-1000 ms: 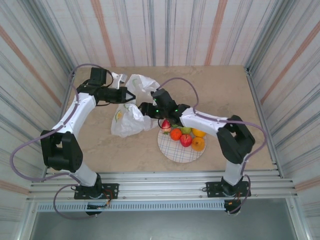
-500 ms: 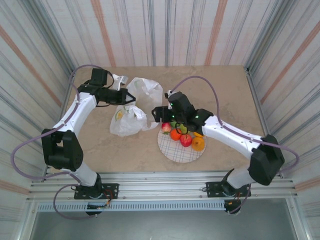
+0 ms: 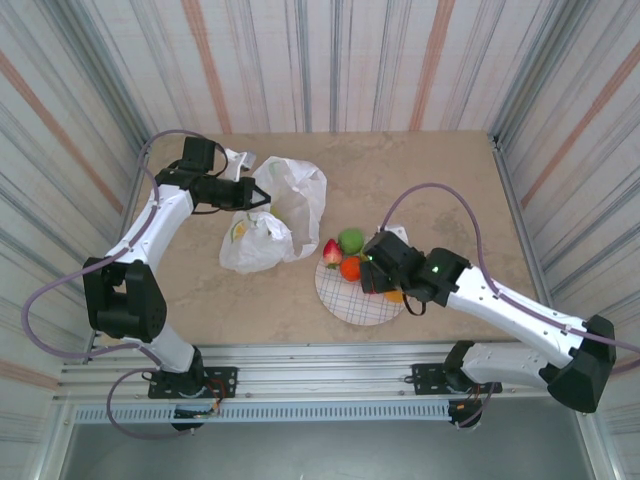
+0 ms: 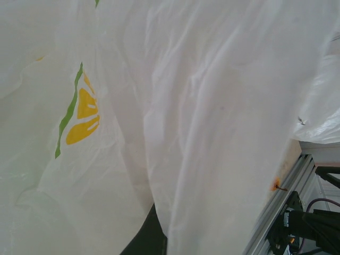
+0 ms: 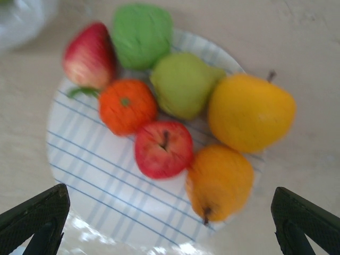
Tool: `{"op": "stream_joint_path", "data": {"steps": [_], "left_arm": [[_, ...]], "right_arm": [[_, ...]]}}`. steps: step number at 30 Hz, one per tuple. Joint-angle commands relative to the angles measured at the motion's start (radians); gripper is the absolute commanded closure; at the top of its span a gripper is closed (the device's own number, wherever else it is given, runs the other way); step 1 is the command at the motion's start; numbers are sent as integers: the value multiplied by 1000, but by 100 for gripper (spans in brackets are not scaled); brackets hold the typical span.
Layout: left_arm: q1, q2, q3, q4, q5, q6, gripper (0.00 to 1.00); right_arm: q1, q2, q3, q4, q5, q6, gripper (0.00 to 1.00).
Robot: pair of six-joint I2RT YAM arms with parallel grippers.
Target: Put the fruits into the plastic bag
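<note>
Two arms, same build. Left arm [image 3: 148, 228] and right arm [image 3: 512, 306] have white rounded link shells and black joint housings. A thin lilac cable [image 3: 28, 315] runs along the left arm, and another cable [image 3: 432, 187] runs along the right. Black base plates [image 3: 195, 382] are bolted at the near edge. Small green light [image 3: 437, 268] on the right wrist. Right gripper fingers [image 5: 37, 215] are black and wedge-shaped.

Robot lab booth: striped walls [image 3: 330, 60], aluminium rail frame [image 3: 320, 375].

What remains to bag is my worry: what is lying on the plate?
The plate carries seven: strawberry, round green fruit, green pear, small orange, red apple, yellow fruit, orange-yellow fruit. The plate surface beneath them is only partly covered.
</note>
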Motion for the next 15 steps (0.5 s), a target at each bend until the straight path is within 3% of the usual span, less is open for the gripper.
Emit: {"op": "stream_joint_path", "data": {"steps": [1, 6, 15], "left_arm": [[2, 10, 20, -14, -1, 15, 100], [2, 4, 20, -14, -2, 15, 100], [3, -2, 20, -14, 0, 12, 100]], "right_arm": [[8, -15, -38, -135, 75, 112, 0], [-10, -2, -109, -82, 45, 147, 0], [-154, 7, -222, 111, -105, 85, 7]]}}
